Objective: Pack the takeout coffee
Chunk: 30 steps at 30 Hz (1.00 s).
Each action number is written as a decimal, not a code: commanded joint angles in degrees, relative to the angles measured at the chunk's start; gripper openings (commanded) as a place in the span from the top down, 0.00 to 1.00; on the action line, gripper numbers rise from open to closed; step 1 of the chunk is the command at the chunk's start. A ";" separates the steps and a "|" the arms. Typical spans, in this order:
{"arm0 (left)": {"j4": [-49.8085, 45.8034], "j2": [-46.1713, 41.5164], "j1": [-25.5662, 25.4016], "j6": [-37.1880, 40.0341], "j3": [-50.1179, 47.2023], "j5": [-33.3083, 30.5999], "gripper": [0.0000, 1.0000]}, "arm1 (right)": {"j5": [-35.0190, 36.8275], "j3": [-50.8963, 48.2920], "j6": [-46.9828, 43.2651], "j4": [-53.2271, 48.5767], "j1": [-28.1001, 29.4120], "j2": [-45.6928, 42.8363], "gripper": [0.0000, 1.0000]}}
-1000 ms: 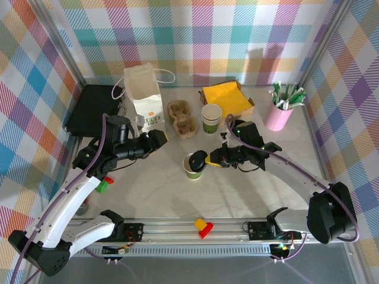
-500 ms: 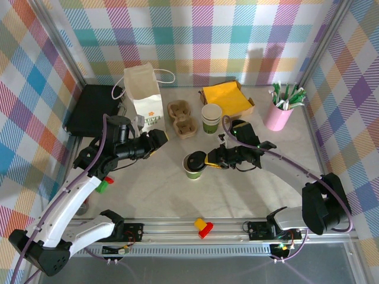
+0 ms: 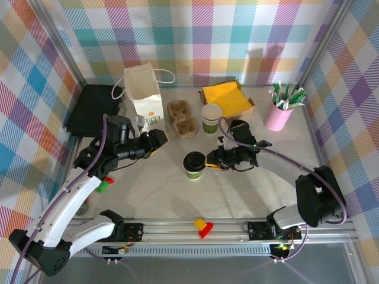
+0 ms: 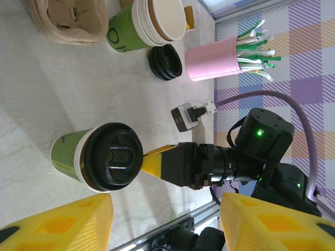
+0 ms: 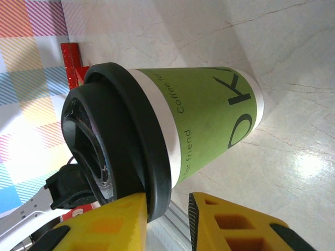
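Observation:
The takeout coffee (image 3: 193, 165) stands upright mid-table, a green cup with its black lid seated flat on top. It appears in the left wrist view (image 4: 102, 157) and close up in the right wrist view (image 5: 172, 130). My right gripper (image 3: 208, 161) is at the cup's right side, level with the lid. Its jaws are open around the lid's rim (image 5: 166, 197), which rests against one finger with a gap to the other. My left gripper (image 3: 159, 139) hovers left of the cup, open and holding nothing (image 4: 165, 201). The white paper bag (image 3: 144, 94) stands upright at the back left.
A brown cup carrier (image 3: 182, 118) and a stack of lidless cups (image 3: 211, 118) sit behind the coffee. A box of yellow napkins (image 3: 227, 96) and a pink cup of straws (image 3: 278, 112) are at the back right. A black box (image 3: 92, 109) lies far left.
The lid, tilted on the cup a second ago, now sits flat on it. My right gripper's jaws have parted. The left arm has stayed put.

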 commanded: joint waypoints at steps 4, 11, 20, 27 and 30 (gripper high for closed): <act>0.75 -0.04 0.53 -0.40 -0.74 0.69 0.44 | 0.11 1.82 -1.80 0.38 1.25 0.29 0.66; 0.22 0.86 0.54 0.42 -1.08 0.43 0.44 | 1.33 3.08 -2.84 -1.39 2.30 -0.07 0.62; -0.55 1.88 0.53 2.26 -0.49 -0.44 0.41 | 2.49 4.71 -4.94 -4.97 2.62 -1.92 0.56; -1.05 3.74 0.46 4.20 0.32 -1.84 0.30 | 3.83 5.50 -8.75 -7.12 3.41 -6.43 0.46; -1.85 4.68 -0.49 7.17 0.56 -5.08 0.29 | 5.27 4.51 -9.38 -6.70 3.41 -8.71 0.33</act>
